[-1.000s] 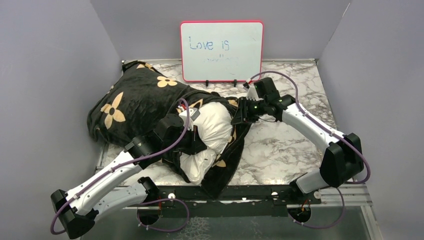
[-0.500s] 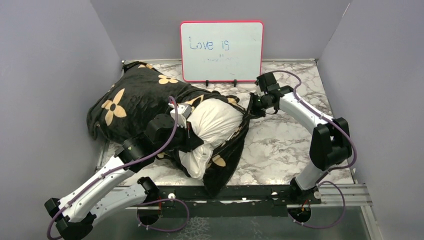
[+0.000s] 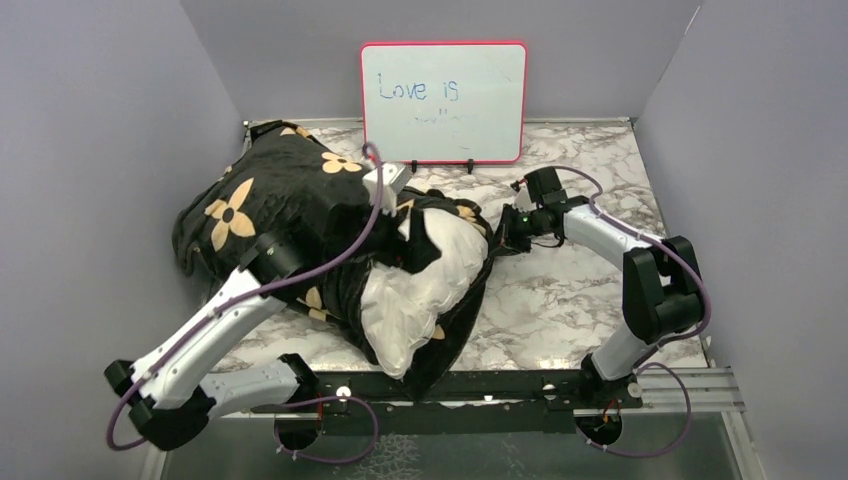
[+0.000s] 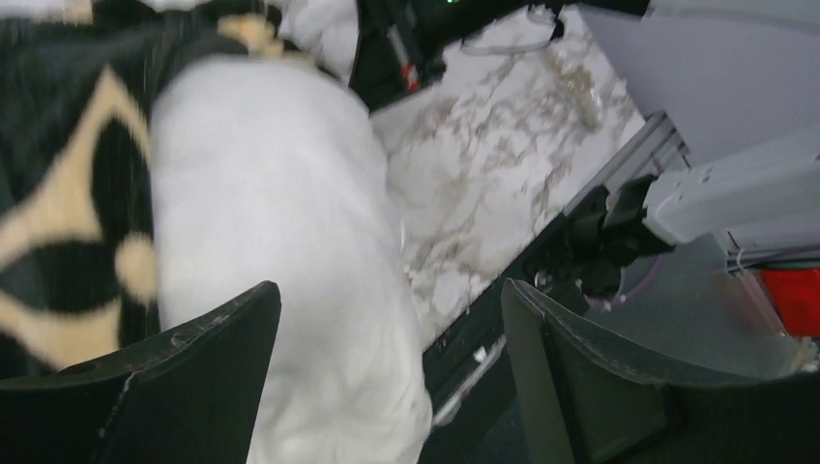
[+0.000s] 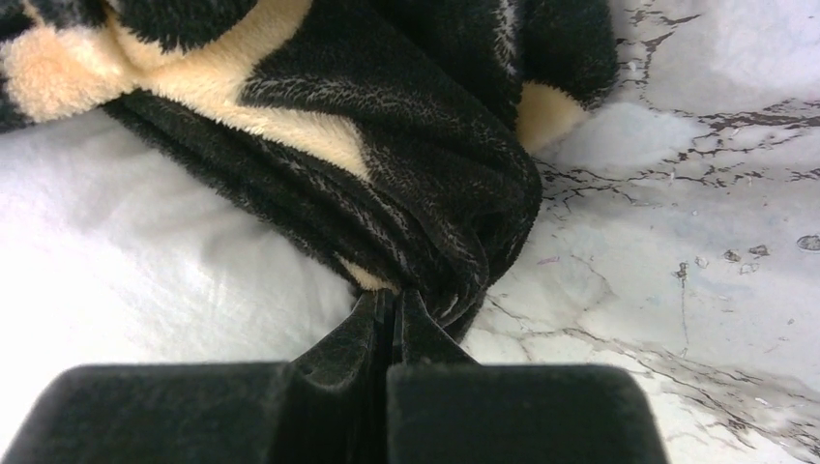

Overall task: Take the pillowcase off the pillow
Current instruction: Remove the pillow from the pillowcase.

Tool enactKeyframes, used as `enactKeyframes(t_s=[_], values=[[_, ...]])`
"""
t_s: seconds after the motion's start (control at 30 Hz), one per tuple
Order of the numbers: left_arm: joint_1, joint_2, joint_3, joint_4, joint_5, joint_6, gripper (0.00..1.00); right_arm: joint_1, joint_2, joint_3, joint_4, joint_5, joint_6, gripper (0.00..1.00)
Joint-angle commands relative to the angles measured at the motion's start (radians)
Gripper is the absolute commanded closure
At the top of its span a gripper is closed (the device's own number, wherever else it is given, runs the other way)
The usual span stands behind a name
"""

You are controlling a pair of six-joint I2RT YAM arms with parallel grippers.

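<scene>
- Far left: the pillowcase point(image 3: 265, 200), a large black velvety fabric sleeve printed with tan four-petal flowers, lies bunched in a heap on the left part of the white-and-grey marbled table point(image 3: 580, 290). Most of it covers the far end of the cushion.
- Left of centre: the left gripper point(image 4: 387, 295) hangs over the exposed cushion with its jaws spread wide and nothing between them. It looks on its way to take a fresh hold on the black hem.
- Centre: the pillow point(image 3: 420, 285), a plump white rectangular cushion of wrinkled plain fabric, juts out of the sleeve's open mouth toward the near edge. About half of it is bare, so the task seems roughly midway.
- Right of centre: the right gripper point(image 5: 392, 300) is clamped tight on a fold of the sleeve's black hem, low against the marble. This probably anchors the opening so the cushion can slide free.
- Behind, at the back wall: a pink-framed whiteboard point(image 3: 443, 100) stands upright, apart from the work.
</scene>
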Motion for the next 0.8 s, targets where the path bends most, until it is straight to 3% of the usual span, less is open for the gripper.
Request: enactKeyframes(t_s=[0.0,0.17,0.43,0.63,0.73,0.77], values=[[-0.021,0.207,0.234,0.043,0.022,0.211,0.14,-0.011,-0.057,-0.049,0.068,-0.037,0.016,0.99],[-0.115,0.422,0.311,0.025,-0.075,0.341,0.11,-0.013,-0.116,-0.114,0.124,-0.062,0.072,0.99],[-0.198,0.633,0.318,0.003,-0.339,0.510,0.11,-0.021,-0.270,-0.260,0.206,0.005,0.230,0.99],[-0.243,0.740,0.240,0.003,-0.424,0.550,0.13,-0.028,-0.334,-0.321,0.257,-0.029,0.276,0.99],[-0.245,0.801,0.200,0.003,-0.503,0.519,0.22,-0.028,-0.350,-0.324,0.260,-0.036,0.275,0.99],[-0.246,0.815,0.193,0.003,-0.508,0.511,0.34,-0.028,-0.355,-0.323,0.259,-0.030,0.273,0.99]])
